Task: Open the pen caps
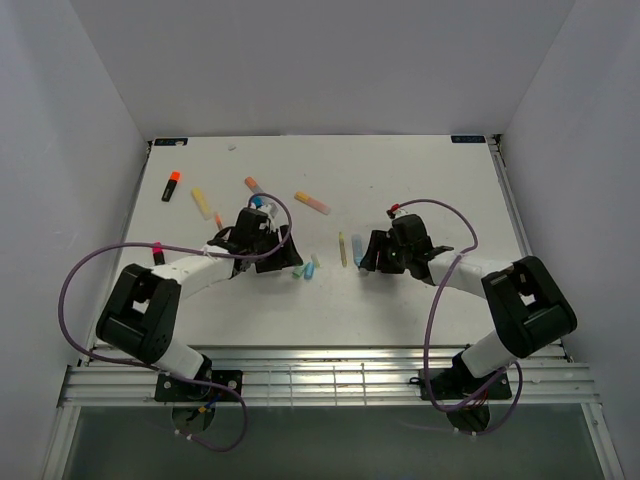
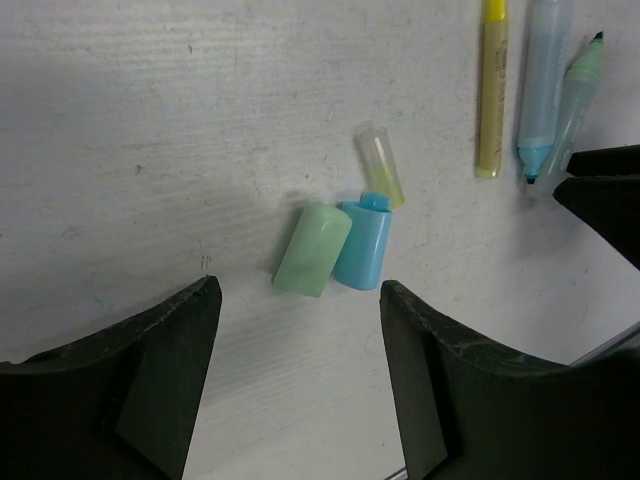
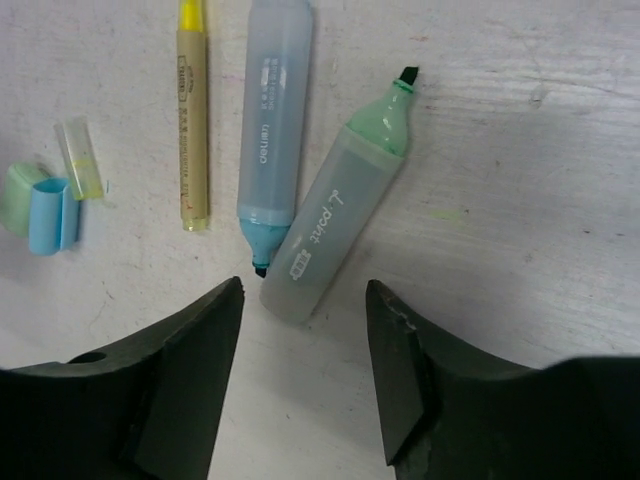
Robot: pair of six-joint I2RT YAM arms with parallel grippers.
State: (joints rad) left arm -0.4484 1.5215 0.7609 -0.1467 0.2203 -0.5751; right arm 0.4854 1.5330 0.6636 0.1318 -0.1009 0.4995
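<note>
Near edge, mid worktop [image 1: 420,170]: left pincer [image 2: 297,300] spread, pinching nothing, over loose green cap [image 2: 313,250] and blue cap [image 2: 363,245] lying touching, clear cap [image 2: 381,165] at blue's end. Right pincer [image 3: 304,300] spread, empty, above green marker [image 3: 335,205] and blue marker [image 3: 270,120] — tips bare; thin yellow pen [image 3: 192,130] alongside.

Step, by judgement: letting go after pull-off. Next: capped pen toward far middle, perhaps orange-capped pink highlighter — body gripped one side, cap other.

Far pens small, caps hard to read; some hidden under arms.
</note>
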